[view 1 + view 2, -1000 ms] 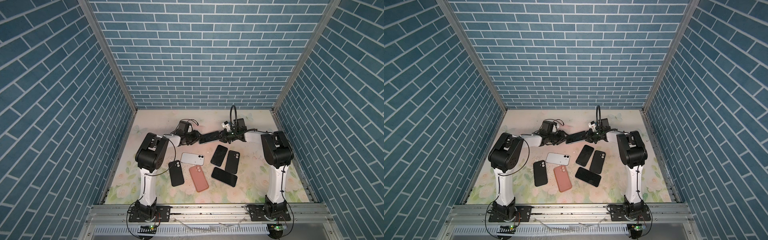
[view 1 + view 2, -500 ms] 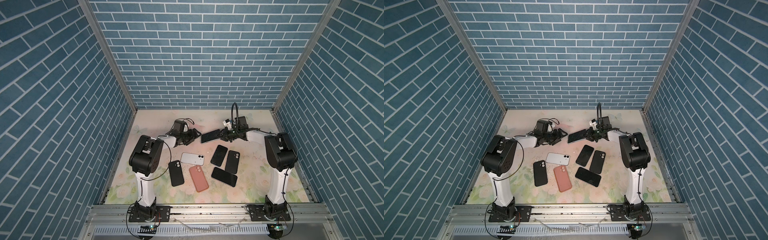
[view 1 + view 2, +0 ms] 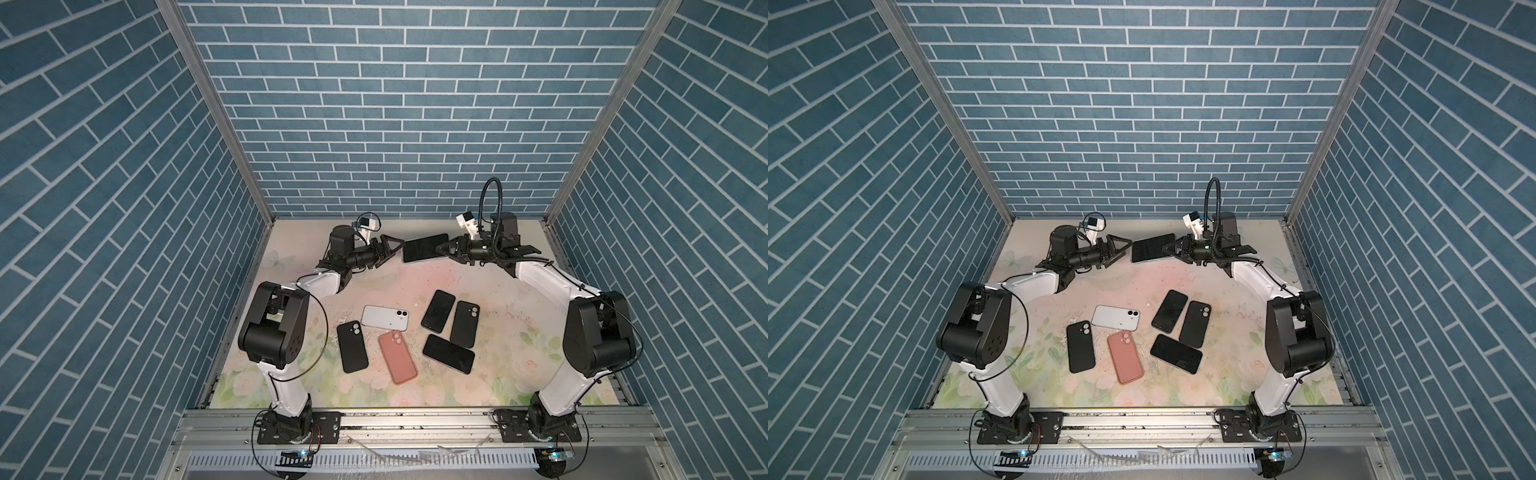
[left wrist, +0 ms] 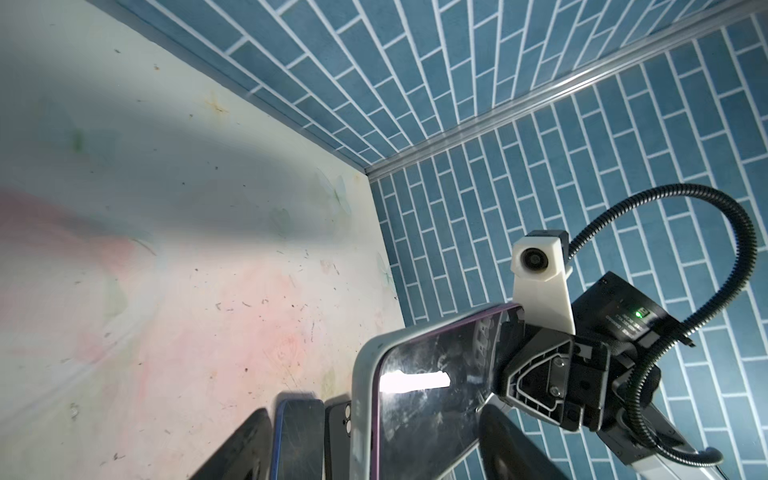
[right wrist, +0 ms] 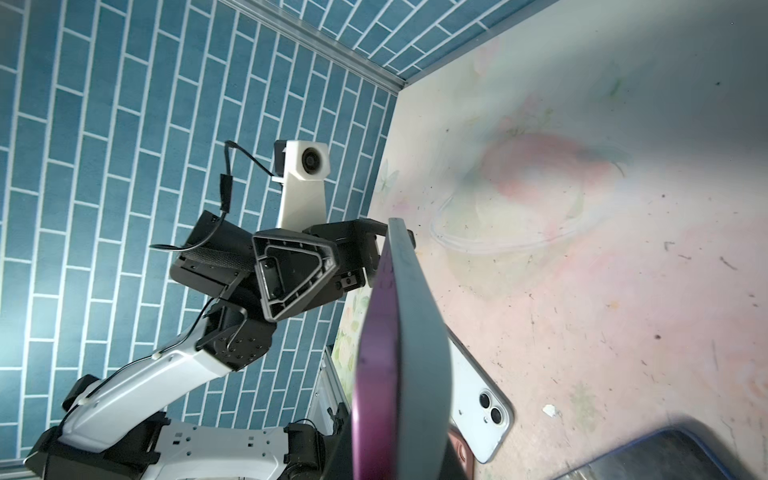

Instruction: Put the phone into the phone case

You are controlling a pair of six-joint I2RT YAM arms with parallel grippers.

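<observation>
Now the left gripper (image 3: 395,248) has let go and backed off, jaws apart, just beside the free end of the phone (image 3: 422,248). Opposite, the right gripper (image 3: 442,249) alone clamps the phone, lifted, apparently seated in its pale case (image 4: 360,374).

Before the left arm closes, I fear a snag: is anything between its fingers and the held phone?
Nothing visible. The left gripper, fingers open, sits right at the free end of the phone, held aloft by the right gripper.
</observation>
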